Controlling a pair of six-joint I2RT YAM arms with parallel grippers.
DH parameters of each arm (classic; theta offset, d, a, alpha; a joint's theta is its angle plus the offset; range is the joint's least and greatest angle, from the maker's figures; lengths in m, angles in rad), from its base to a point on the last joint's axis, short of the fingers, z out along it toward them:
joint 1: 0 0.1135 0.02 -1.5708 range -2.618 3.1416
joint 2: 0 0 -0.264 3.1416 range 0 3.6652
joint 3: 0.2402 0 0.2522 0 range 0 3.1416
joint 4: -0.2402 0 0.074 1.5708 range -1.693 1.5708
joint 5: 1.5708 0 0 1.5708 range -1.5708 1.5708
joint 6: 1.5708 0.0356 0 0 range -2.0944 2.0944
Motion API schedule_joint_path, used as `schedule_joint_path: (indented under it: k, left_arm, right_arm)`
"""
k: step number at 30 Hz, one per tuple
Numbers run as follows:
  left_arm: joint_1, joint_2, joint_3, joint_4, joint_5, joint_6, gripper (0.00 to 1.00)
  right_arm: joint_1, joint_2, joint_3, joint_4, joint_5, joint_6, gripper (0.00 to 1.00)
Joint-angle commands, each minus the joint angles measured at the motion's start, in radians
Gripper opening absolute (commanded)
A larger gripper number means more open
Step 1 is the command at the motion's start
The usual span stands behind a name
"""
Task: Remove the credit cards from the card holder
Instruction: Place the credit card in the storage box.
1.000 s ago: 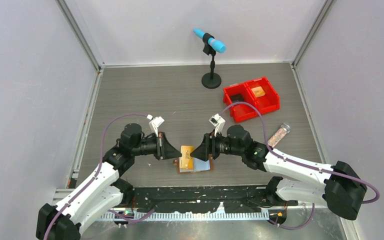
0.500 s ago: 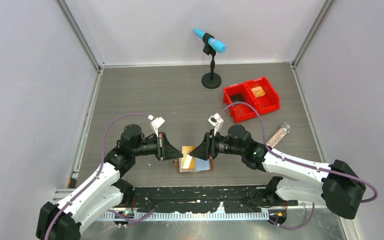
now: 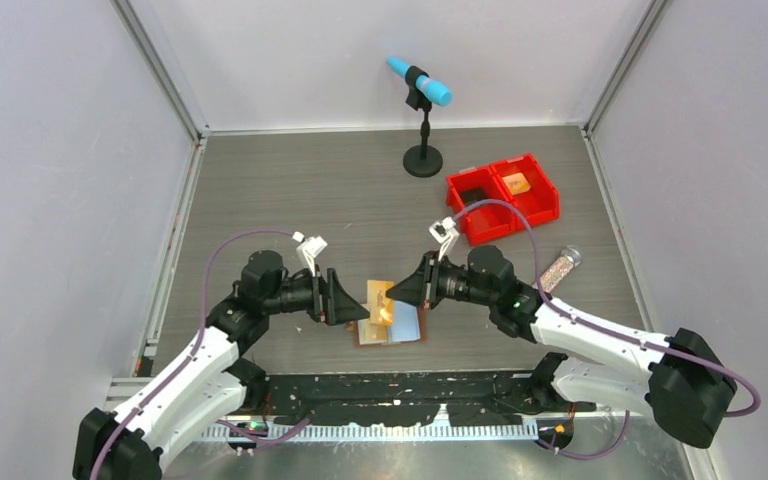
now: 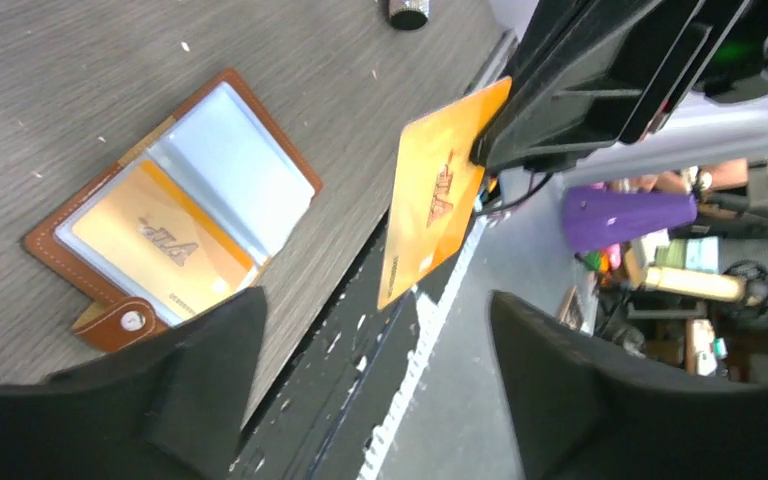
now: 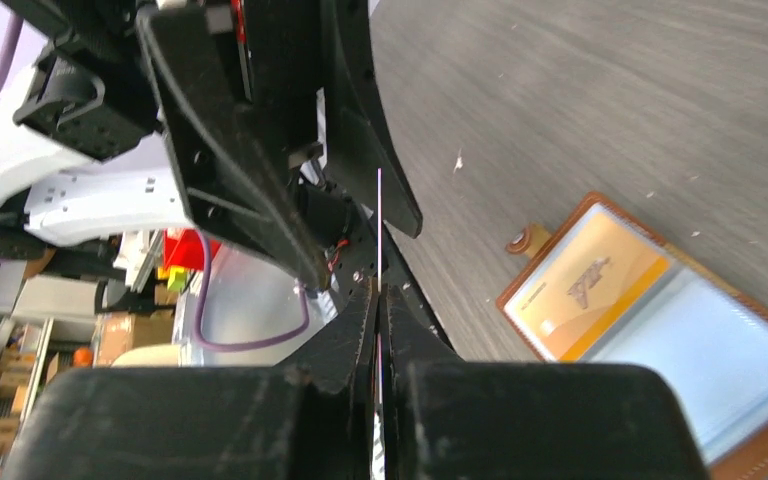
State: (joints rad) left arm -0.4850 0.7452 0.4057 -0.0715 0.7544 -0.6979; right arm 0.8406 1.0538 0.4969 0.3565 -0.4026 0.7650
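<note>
The right gripper [image 3: 393, 293] pinches an orange card [image 4: 440, 190] by its edge, up in the air. The holder [image 3: 405, 326] lies open at the lower middle, near the table [image 3: 310, 200] edge. The left gripper [image 3: 352, 306] is spread wide beside it, holding nothing.

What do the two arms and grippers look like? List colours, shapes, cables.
The left arm and right arm have white links with black joints. A purple cable loops along each. A small white bracket sits at each wrist. The left gripper and right gripper are matte black with broad, wedge-shaped fingers.
</note>
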Motion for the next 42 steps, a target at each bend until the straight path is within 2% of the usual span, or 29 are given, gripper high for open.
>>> schedule_joint_path:
  k: [1,10,18,22,28,33,36,42]
  left_arm:
    - [-0.003,-0.027,0.057,-0.098,-0.057,0.069,0.98]
    - [-0.003,-0.065,0.035,-0.187,-0.201,0.127,0.99]
    - [-0.003,-0.082,0.056,-0.240,-0.219,0.138,0.99]
    - [-0.003,-0.093,0.056,-0.244,-0.222,0.134,0.99]
    - [-0.003,-0.085,0.059,-0.247,-0.216,0.130,0.99]
    - [-0.003,-0.076,0.070,-0.258,-0.211,0.135,0.99]
    - [-0.003,-0.076,0.070,-0.265,-0.220,0.134,0.99]
    - [-0.003,-0.061,0.073,-0.268,-0.226,0.135,0.99]
  right_arm:
    - [-0.085,-0.039,0.072,-0.076,0.029,-0.011,0.05]
    - [-0.380,-0.023,0.250,-0.331,0.158,-0.127,0.05]
    - [-0.640,0.067,0.429,-0.424,0.462,-0.259,0.05]
    - [-0.725,0.158,0.483,-0.386,0.613,-0.296,0.05]
    - [-0.784,0.333,0.545,-0.278,0.701,-0.307,0.05]
    - [-0.826,0.493,0.588,-0.209,0.692,-0.296,0.05]
    - [-0.827,0.550,0.589,-0.132,0.695,-0.320,0.05]
    - [-0.886,0.638,0.592,-0.081,0.674,-0.301,0.05]
